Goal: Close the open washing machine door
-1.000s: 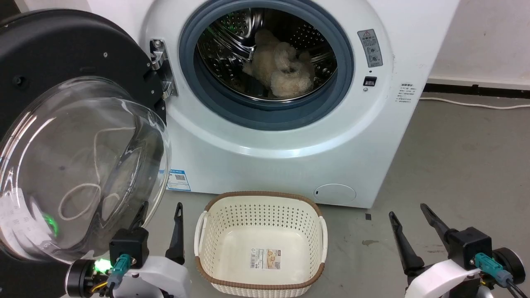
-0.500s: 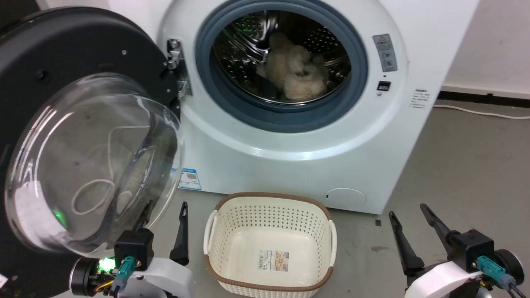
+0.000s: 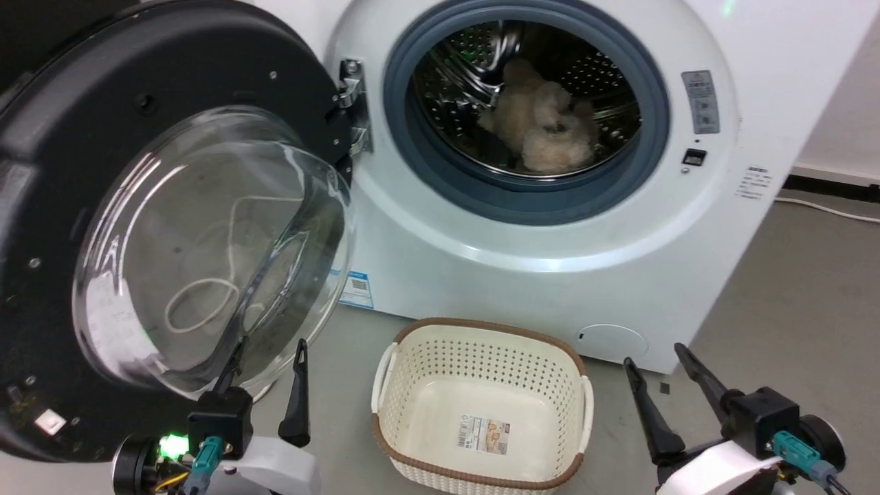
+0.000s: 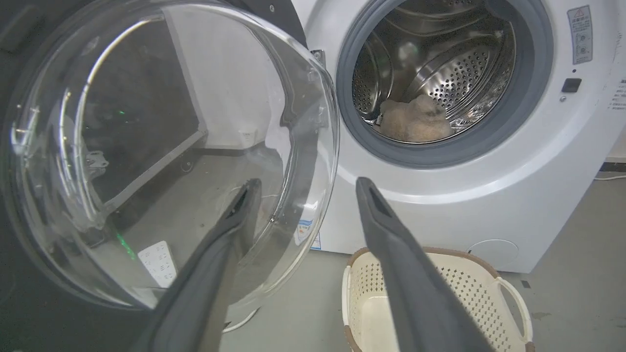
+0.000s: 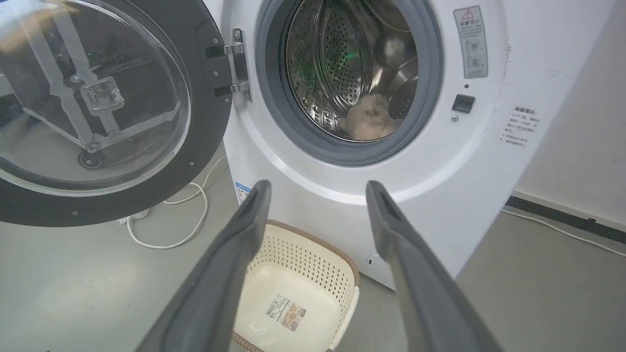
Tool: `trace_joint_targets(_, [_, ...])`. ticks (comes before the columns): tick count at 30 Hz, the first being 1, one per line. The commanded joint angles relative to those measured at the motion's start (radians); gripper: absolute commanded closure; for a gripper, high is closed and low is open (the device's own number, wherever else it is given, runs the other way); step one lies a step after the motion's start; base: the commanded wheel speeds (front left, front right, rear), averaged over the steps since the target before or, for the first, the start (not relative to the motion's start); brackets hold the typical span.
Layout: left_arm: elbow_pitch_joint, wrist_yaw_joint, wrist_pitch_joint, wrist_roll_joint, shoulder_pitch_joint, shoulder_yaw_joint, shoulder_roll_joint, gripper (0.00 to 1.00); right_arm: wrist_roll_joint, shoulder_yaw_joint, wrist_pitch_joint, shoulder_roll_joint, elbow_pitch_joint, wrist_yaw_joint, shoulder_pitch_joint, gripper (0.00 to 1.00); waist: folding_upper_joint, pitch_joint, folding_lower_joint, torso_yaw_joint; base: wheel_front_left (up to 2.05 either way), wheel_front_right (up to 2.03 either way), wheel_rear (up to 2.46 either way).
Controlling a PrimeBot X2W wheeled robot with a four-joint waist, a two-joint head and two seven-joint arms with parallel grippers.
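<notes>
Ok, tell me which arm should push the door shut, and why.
Left. The left gripper hangs open beside the washing machine door; the right gripper sits past the basket, far from it.

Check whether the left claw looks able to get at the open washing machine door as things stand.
Probably yes. The left claw is open, close by the lower edge of the washing machine door, with nothing between them; the basket sits off to its right.

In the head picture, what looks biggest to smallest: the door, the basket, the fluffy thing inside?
Largest: washing machine door, though it is nearest the camera.
Middle: basket.
Smallest: fluffy thing, farthest back.
</notes>
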Motion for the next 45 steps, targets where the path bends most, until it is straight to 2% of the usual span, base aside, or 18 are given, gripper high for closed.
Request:
trace_joint_targets(1, [-0.007, 0.009, -0.012, 0.001, 0.017, -0.003, 0.007, 0.00, 0.012, 0.012, -0.010, -0.009, 0.009, 0.000, -0.008, 0.00, 0.0000, 0.003, 0.0000, 0.011, 0.00, 0.00, 0.00])
trace_joint_targets(18, [-0.042, 0.055, -0.056, 0.000, 0.058, -0.025, 0.038, 0.00, 0.065, 0.131, -0.056, -0.036, 0.075, 0.000, -0.062, 0.00, 0.0000, 0.003, 0.0000, 0.100, 0.00, 0.00, 0.00])
trace_joint_targets(45, [-0.062, 0.113, -0.117, -0.017, 0.100, -0.047, 0.067, 0.00, 0.126, 0.227, -0.117, -0.062, 0.121, 0.000, -0.073, 0.00, 0.0000, 0.000, 0.0000, 0.219, 0.00, 0.00, 0.00])
